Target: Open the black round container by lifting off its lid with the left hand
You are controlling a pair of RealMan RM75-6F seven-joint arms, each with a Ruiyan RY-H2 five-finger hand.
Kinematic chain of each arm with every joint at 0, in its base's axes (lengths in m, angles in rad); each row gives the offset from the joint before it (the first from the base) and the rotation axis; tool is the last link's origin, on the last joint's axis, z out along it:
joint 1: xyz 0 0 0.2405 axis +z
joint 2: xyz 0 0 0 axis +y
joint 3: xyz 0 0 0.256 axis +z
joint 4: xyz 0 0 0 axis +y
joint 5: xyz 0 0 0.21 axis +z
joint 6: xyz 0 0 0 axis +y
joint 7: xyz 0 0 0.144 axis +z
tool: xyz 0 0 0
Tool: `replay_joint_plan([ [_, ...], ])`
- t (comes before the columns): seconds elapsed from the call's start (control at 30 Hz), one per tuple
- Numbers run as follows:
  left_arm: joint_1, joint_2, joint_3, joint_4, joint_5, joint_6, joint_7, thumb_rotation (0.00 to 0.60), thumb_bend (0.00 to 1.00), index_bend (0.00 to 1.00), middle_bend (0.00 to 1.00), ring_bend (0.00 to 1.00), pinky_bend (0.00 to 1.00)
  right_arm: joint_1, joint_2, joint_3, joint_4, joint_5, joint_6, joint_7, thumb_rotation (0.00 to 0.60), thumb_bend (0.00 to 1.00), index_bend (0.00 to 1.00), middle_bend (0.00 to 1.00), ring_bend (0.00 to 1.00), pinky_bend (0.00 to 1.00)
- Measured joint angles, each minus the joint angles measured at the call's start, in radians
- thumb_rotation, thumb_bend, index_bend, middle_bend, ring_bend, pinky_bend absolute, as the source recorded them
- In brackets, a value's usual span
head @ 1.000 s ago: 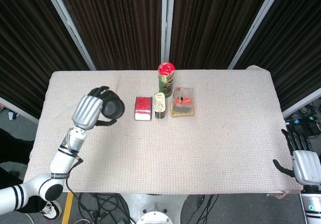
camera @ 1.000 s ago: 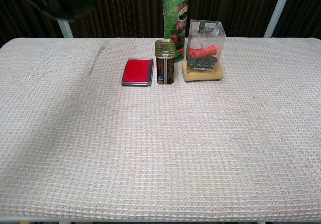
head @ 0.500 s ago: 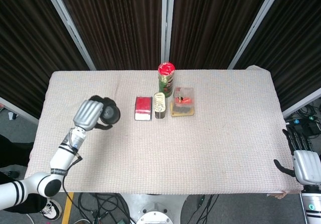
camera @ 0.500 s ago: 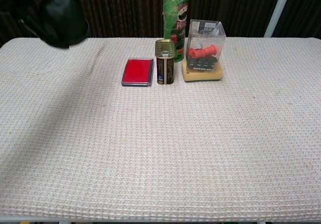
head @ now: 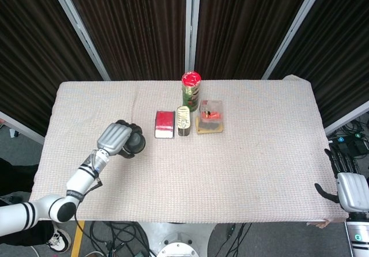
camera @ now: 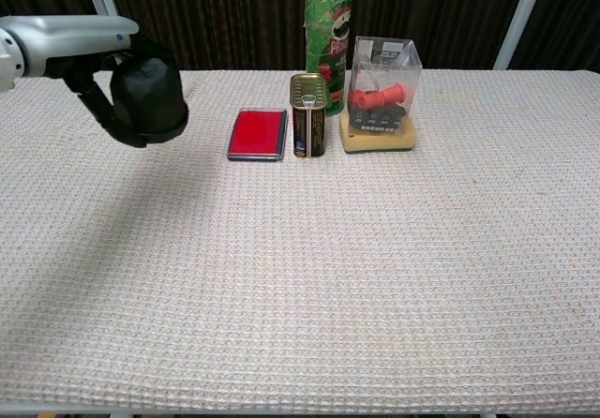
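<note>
My left hand [head: 115, 138] grips the black round container [head: 136, 143] above the left part of the table; the chest view shows the container [camera: 148, 99] held clear of the cloth under the hand [camera: 66, 43]. Whether its lid is on, I cannot tell. My right hand [head: 350, 186] hangs open beyond the table's right front corner, holding nothing.
In a row at the table's back middle stand a flat red box [camera: 258, 133], a small tin can [camera: 307, 115], a tall red-topped crisp tube [camera: 327, 26] and a clear box of red and black parts [camera: 381, 95]. A knitted cloth [camera: 309, 277] covers the table.
The left hand has come down, carrying the black container with it. The right hand has not moved.
</note>
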Motion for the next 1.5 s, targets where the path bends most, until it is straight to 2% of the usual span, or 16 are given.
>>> replay_joint_plan([
  [0.23,-0.010,-0.075,0.029,-0.086,0.260,0.074,-0.052,0.600,0.27,0.53,0.64,0.34,0.22,0.003,-0.003,-0.003,0.004,0.001,-0.011,0.001,0.600,0.13,0.00,0.00,0.00,0.00],
  [0.37,-0.011,-0.092,0.029,-0.115,0.300,0.105,-0.050,0.600,0.27,0.52,0.63,0.34,0.22,0.003,0.000,0.000,0.003,0.002,-0.008,0.006,0.600,0.13,0.00,0.00,0.00,0.00],
  [0.43,-0.010,-0.095,0.018,-0.076,0.283,0.111,-0.048,0.600,0.27,0.52,0.63,0.34,0.22,0.002,0.002,0.001,0.001,0.002,-0.005,0.007,0.600,0.13,0.00,0.00,0.00,0.00],
  [0.53,-0.012,-0.099,-0.008,0.045,0.215,0.101,-0.053,0.600,0.27,0.52,0.63,0.34,0.22,-0.001,0.007,0.002,-0.006,0.001,0.003,0.007,0.600,0.13,0.00,0.00,0.00,0.00],
  [0.77,-0.025,-0.099,-0.071,0.436,-0.030,-0.033,-0.092,0.600,0.27,0.52,0.63,0.34,0.22,-0.007,0.012,0.007,-0.014,0.008,0.012,0.001,0.600,0.13,0.00,0.00,0.00,0.00],
  [0.87,-0.027,-0.088,-0.072,0.489,-0.073,-0.064,-0.106,0.600,0.26,0.52,0.63,0.34,0.21,-0.004,0.006,0.003,-0.007,0.009,-0.002,0.001,0.600,0.13,0.00,0.00,0.00,0.00],
  [0.93,-0.026,-0.080,-0.066,0.472,-0.061,-0.073,-0.114,0.600,0.26,0.52,0.63,0.34,0.21,0.000,-0.001,-0.002,-0.001,0.005,-0.010,0.000,0.600,0.13,0.00,0.00,0.00,0.00],
  [1.03,-0.026,-0.068,-0.047,0.365,-0.007,-0.088,-0.125,0.600,0.26,0.52,0.63,0.34,0.21,0.000,-0.004,-0.003,0.005,0.003,-0.010,0.004,0.600,0.13,0.00,0.00,0.00,0.00],
  [1.17,-0.026,-0.064,-0.008,0.086,0.111,-0.097,-0.124,0.600,0.26,0.52,0.63,0.34,0.21,-0.001,-0.004,0.000,0.012,0.008,-0.009,0.013,0.600,0.13,0.00,0.00,0.00,0.00],
  [1.3,-0.023,-0.065,0.003,-0.127,0.160,-0.084,-0.119,0.600,0.26,0.52,0.63,0.34,0.21,0.001,-0.007,0.002,0.020,0.016,-0.019,0.018,0.600,0.13,0.00,0.00,0.00,0.00],
  [1.4,-0.021,-0.067,-0.004,-0.180,0.156,-0.073,-0.118,0.600,0.26,0.52,0.64,0.34,0.21,0.004,-0.012,0.000,0.025,0.016,-0.026,0.015,0.600,0.13,0.00,0.00,0.00,0.00],
  [1.5,-0.021,-0.072,-0.015,-0.132,0.127,-0.070,-0.116,0.600,0.26,0.52,0.64,0.34,0.21,0.004,-0.013,0.000,0.021,0.013,-0.024,0.010,0.600,0.13,0.00,0.00,0.00,0.00],
])
